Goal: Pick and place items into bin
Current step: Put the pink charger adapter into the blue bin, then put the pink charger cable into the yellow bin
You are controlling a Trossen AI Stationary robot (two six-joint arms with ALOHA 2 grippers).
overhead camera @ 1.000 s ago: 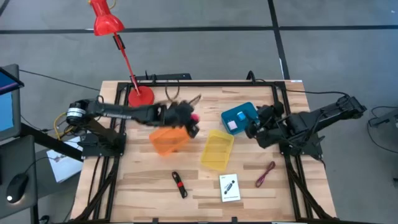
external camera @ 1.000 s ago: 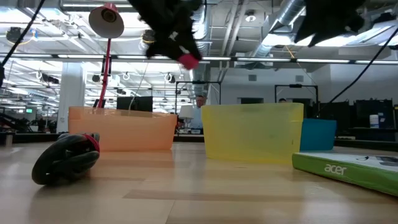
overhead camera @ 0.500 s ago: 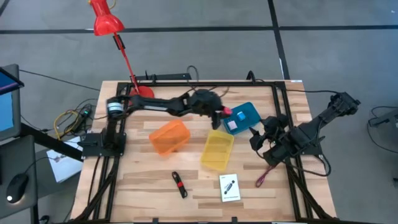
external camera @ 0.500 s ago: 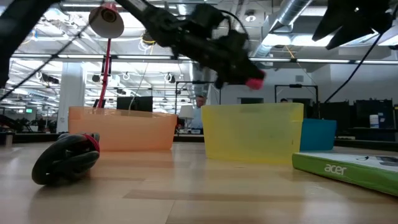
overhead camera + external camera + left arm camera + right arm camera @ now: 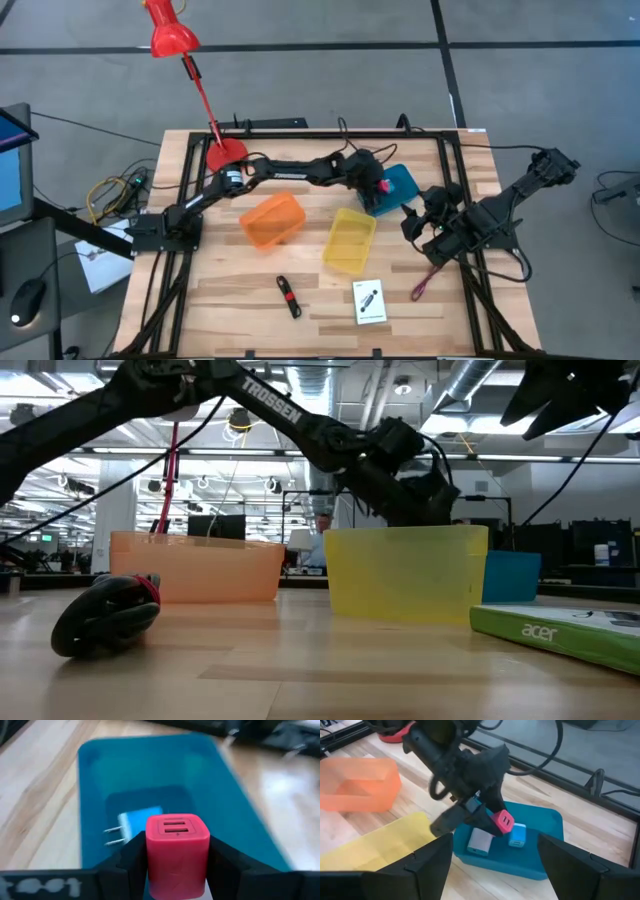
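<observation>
The left gripper (image 5: pixel 374 186) is stretched out over the blue bin (image 5: pixel 400 183), which sits at about two o'clock from the middle of the table (image 5: pixel 200 300). Its fingers are squeezed tight on a pink charger cube (image 5: pixel 177 854) with two small slots on top. The cube hangs just above the bin and is not dropped in yet.

Two things already lie inside the blue bin: a light blue plug cube (image 5: pixel 517 835) with metal prongs and a pale cube (image 5: pixel 480 841) beside it.

More is left to do, I think. A bundled black cable with a red tie lies at six o'clock, a white card (image 5: pixel 369 301) with a black picture at five o'clock, and a dark red cord (image 5: pixel 427 281) at four o'clock. The orange bin (image 5: pixel 272 220) and yellow bin (image 5: pixel 349 240) look empty from above.

The right gripper (image 5: pixel 412 222) waits near the cord with its fingers spread open, holding nothing.

I can read "TROSSEN" on the left arm (image 5: pixel 270 402) and "acer" on a green box edge (image 5: pixel 560 632).
</observation>
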